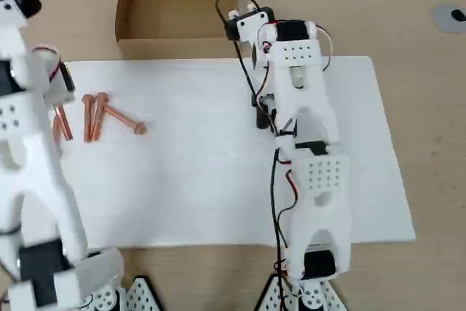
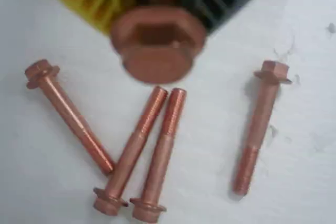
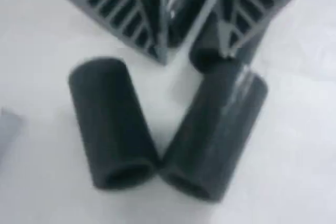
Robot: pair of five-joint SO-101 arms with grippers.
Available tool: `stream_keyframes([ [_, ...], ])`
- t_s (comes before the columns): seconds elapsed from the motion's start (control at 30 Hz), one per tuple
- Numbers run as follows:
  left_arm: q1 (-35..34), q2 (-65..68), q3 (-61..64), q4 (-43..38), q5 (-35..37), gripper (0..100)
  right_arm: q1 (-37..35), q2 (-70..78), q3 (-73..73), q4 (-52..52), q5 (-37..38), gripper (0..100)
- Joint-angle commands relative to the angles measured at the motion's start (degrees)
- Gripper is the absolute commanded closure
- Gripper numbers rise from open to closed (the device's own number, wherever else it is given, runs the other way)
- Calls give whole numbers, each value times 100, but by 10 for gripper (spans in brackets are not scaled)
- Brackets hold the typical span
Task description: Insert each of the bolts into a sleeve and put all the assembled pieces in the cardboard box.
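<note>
left gripper [image 2: 157, 9]: clamped on one bolt. A yellow finger sits on one side of the shank and a black one on the other, with no slack that I can see.
held bolt [image 2: 157, 43]: copper-coloured, with its flanged hex head pointing straight at the wrist camera. It's hanging just above the mat, over the loose ones.
loose bolts [image 2: 157, 150]: four of them lie flat on the mat. Two are side by side and nearly touching, heads the same way. A third is slanted, its tip close to that pair, and the fourth lies off on its own. From up high the bunch [image 1: 95, 116] is on the far left part of the mat, right by the left arm.
right gripper [image 3: 191, 51]: its ribbed dark fingers are apart above the sleeves. Nothing looks gripped to me.
held sleeve [image 3: 184, 3]: none; the black tube seen between those fingers lies on the mat beyond them.
loose sleeves [image 3: 110, 124]: four black tubes lie on the mat, two beyond the fingers and two in front, open ends toward the camera and touching at that end. The second one [image 3: 215, 135] reaches up close to the fingertips.
cardboard box [image 1: 125, 12]: open, on the far side of the table just past the mat's far edge, well apart from the bolts.
white mat [image 1: 204, 180]: covers the middle of the wooden table [image 1: 422, 107]. Both arms are over it.
</note>
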Motion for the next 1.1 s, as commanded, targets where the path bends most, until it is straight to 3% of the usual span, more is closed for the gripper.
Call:
stream_keyframes([
  [0.0, 79, -1402, 1354, -668, -26, 990, -66, 251, -813, 185, 105, 899],
  [0.2, 79, -3415, 3270, -1495, -18, 992, 4, 708, -1842, 598, 105, 898],
  [0.4, 79, -4646, 4211, -1574, 0, 993, -22, 787, -2018, 712, 53, 898],
  [0.77, 62, -4813, 4774, -1565, 9, 994, -31, 804, -1771, 703, -325, 896],
  [0.93, 62, -4813, 4774, -1574, 9, 994, -48, 804, -1780, 703, -466, 818],
  [1.07, 62, -4813, 4774, -1574, 9, 994, -189, 804, -1771, 712, -598, 813],
])
